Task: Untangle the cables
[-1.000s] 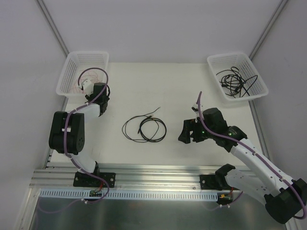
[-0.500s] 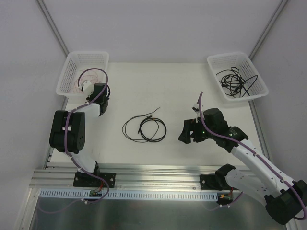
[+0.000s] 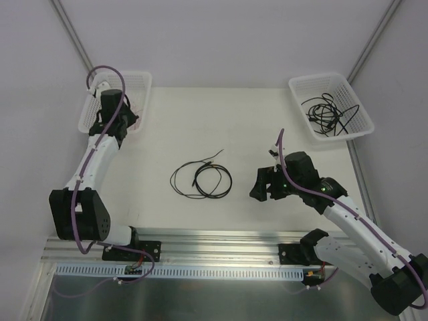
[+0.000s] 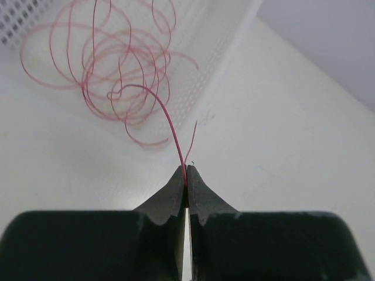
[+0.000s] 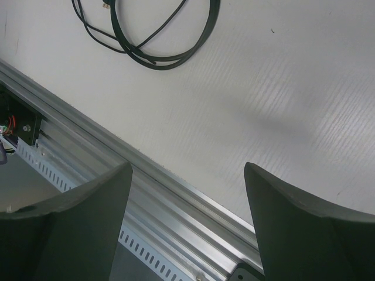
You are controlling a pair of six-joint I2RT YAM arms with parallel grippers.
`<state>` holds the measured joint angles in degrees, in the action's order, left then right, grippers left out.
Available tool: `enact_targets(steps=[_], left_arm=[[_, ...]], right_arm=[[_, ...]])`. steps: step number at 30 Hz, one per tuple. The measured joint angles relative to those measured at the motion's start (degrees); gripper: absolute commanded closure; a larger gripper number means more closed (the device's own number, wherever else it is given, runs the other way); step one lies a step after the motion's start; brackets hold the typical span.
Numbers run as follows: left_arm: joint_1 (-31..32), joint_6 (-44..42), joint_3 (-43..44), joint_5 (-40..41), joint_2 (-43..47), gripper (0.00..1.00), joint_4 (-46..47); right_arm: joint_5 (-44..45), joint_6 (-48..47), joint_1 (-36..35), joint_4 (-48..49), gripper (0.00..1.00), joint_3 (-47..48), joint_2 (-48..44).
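The left arm has extended to the far-left basket (image 3: 124, 73). The left gripper (image 4: 186, 173) is clamped on the red wire (image 4: 115, 92), whose coil lies in that basket. It is now separated from the black cable (image 3: 195, 179) mid-table. The right gripper (image 3: 262, 184) stays wide open, to the right of that cable.

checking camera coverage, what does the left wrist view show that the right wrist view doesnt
Only left wrist: the left gripper shut on a red wire, its coil in the white basket. Only right wrist: the open right gripper, the black cable looped on the table, and the aluminium rail. Both: that white table.
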<state>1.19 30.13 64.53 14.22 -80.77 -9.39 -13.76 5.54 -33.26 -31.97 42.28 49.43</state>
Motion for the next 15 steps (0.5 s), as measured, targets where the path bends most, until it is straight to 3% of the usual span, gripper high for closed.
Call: enact_targets(steps=[5, 7, 8, 10, 11, 14, 15], left_arm=[[-6.62, -4.87, 16.04, -3.48, -4.92, 1.0, -3.02], [-8.94, -6.12, 22.56, -4.92, -9.55, 0.93, -2.78], [-9.88, -6.54, 25.18, -5.77, -12.04, 0.74, -2.89], [-11.47, -7.34, 28.76, -7.43, -16.81, 0.52, -2.95], [-12.07, -7.39, 29.92, -8.28, -19.15, 0.35, -3.04], [-13.2, -7.06, 29.88, -10.4, -23.26, 0.04, -4.59], [-13.27, -7.17, 28.85, -11.08, -23.52, 0.01, -5.35]], right_arm=[[0.02, 0.39, 0.0, -0.07, 0.19, 0.0, 0.0], [0.02, 0.44, 0.0, -0.13, 0.19, 0.0, 0.0], [0.04, 0.44, 0.0, -0.2, 0.19, 0.0, 0.02], [0.04, 0.44, 0.0, -0.46, 0.19, 0.0, 0.02], [0.04, 0.44, 0.0, -0.55, 0.19, 0.0, 0.04], [0.04, 0.44, 0.0, -0.9, 0.19, 0.0, 0.26], [0.07, 0.44, 0.0, -0.9, 0.19, 0.0, 0.5]])
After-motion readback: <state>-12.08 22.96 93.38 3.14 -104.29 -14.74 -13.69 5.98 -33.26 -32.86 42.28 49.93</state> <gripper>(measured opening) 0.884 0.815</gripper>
